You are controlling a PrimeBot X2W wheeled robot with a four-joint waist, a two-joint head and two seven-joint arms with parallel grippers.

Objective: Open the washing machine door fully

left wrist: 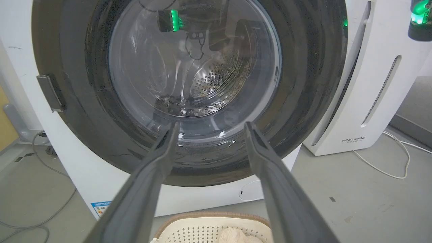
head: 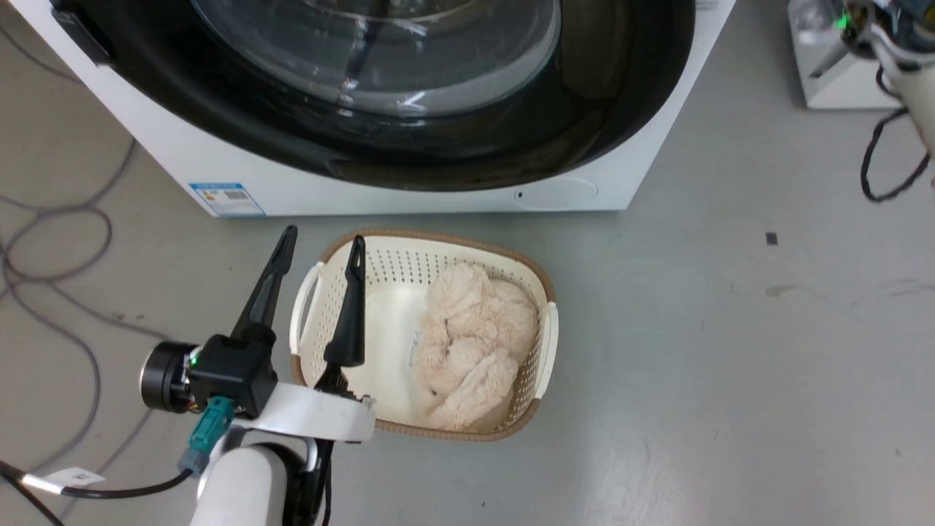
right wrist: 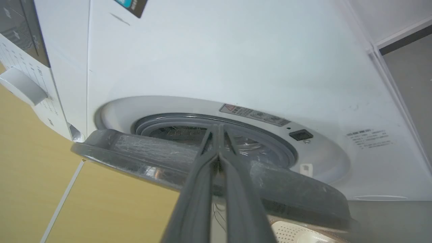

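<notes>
Glossy black washing machine door (left wrist: 303, 118) stands ajar; left tool (left wrist: 209, 125) released, right tool (right wrist: 217, 127) clenched.

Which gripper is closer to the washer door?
Right. The right gripper, shut, is at the door rim; the left gripper hangs open near the basket, short of it.
</notes>
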